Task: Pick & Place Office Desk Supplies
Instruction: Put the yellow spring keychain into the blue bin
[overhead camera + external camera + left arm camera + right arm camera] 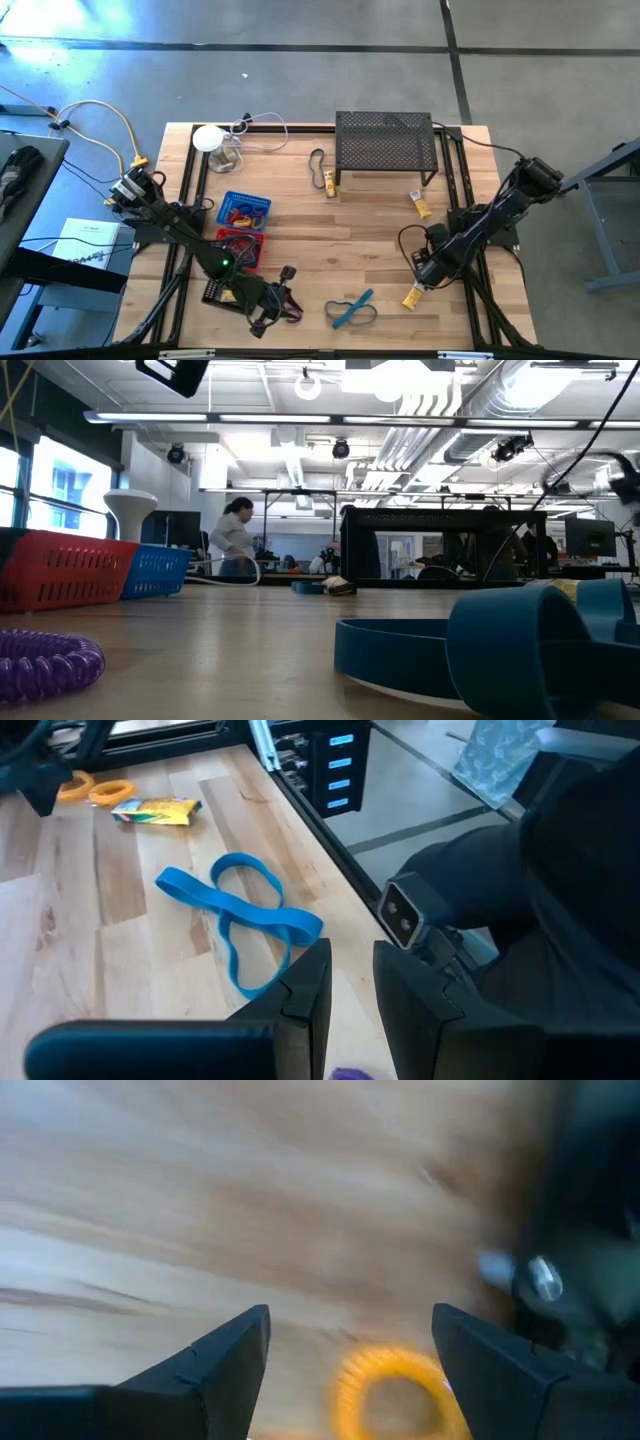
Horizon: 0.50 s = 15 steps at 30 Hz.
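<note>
Nearest, a purple ring [45, 660] and blue loop [352, 311] lie loose on the table's [370, 225] front edge. The left pincer [275, 318] is nearly closed, holding nothing visible. The right pincer [350, 1370] gapes over an orange ring [390, 1390]. Beyond, red [242, 247] and blue [243, 210] baskets hold some; yellow tubes [421, 206] remain out.

I note a black mesh shelf [386, 145] at the counter's [380, 230] far edge, a white round device [209, 138] near it, and a person [234, 540] standing beyond.

Blue elastic loop [352, 312] lies flat near the front edge; orange ring [395, 1390] lies flat.
</note>
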Motion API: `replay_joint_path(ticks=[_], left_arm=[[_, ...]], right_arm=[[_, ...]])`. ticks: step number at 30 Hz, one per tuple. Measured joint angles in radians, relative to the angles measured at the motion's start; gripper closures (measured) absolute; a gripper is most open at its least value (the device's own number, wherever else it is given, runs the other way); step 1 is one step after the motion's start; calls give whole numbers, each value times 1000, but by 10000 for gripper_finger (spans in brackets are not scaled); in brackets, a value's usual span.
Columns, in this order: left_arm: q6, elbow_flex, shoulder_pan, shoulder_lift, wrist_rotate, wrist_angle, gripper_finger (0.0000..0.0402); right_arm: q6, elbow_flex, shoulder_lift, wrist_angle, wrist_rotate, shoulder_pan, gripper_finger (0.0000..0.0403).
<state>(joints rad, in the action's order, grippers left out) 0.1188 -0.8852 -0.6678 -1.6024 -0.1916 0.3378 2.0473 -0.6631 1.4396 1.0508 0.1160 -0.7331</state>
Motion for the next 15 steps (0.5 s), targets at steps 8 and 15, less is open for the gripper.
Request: replay_joint_path(ticks=[8, 15], left_arm=[[8, 0, 32, 0, 0, 0, 327], [10, 0, 33, 0, 1, -12, 327]], right_arm=[[-88, -69, -2, 44, -23, -3, 132], [-38, -71, -3, 26, -93, -56, 132]])
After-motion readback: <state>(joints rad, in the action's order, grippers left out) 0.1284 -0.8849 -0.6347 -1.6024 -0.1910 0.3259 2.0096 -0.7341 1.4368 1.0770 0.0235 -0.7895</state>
